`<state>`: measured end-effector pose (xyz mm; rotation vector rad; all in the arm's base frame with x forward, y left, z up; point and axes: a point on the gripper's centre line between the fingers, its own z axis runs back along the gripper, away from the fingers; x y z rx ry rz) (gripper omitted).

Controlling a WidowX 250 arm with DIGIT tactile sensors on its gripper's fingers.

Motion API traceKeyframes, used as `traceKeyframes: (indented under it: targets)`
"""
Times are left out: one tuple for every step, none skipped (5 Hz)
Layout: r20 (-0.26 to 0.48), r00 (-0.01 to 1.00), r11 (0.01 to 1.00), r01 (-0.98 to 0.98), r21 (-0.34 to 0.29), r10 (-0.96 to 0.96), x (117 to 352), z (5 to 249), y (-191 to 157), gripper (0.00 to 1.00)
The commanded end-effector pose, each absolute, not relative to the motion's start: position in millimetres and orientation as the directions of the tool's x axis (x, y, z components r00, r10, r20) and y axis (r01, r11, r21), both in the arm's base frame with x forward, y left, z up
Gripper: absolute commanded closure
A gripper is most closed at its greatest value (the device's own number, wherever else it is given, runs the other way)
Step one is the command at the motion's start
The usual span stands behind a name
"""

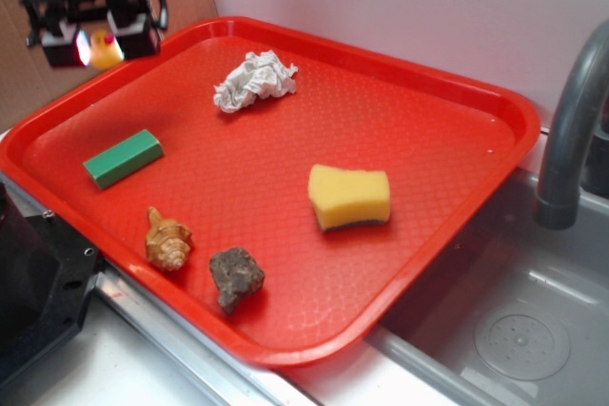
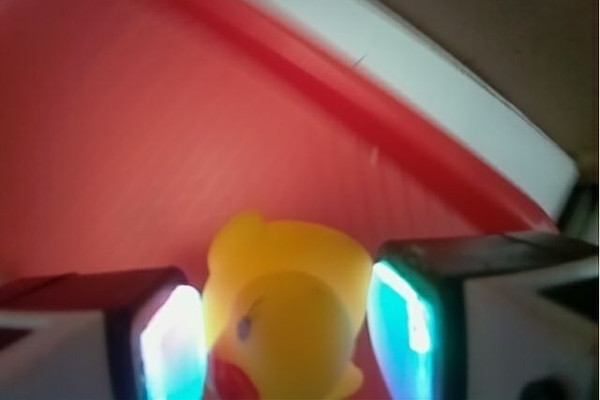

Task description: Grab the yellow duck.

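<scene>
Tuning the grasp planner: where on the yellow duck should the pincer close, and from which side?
Across the body, from above. The yellow duck is rounded, so its flanks give two opposed faces; the wrist view shows the pincer with one pad on each flank, head and beak between them. In the exterior view the duck sits in the pincer, by the red tray's upper-left edge.

A red tray (image 1: 457, 102) holds crumpled white paper (image 1: 253, 81) at upper centre, a green block (image 1: 123, 158) left, a yellow sponge (image 1: 349, 197) centre, shell (image 1: 167, 241) and rock (image 1: 236, 276) below; grey faucet (image 1: 571, 130) at right.
</scene>
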<state>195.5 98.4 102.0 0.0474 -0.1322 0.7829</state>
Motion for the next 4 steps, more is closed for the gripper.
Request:
traceKeyframes:
  targets:
    - [0.1,0.947,0.946,-0.29,-0.144,0.305,159.1,169.8,54.5,1.0]
    - [0.079,0.974,0.962,-0.194,-0.191,0.212,156.4,185.9,49.8,1.0]
    - [0.065,0.986,0.967,-0.138,-0.215,0.155,157.9,189.4,50.1,1.0]
    - [0.105,0.981,0.966,-0.135,-0.221,0.161,164.6,184.7,64.4,1.0]
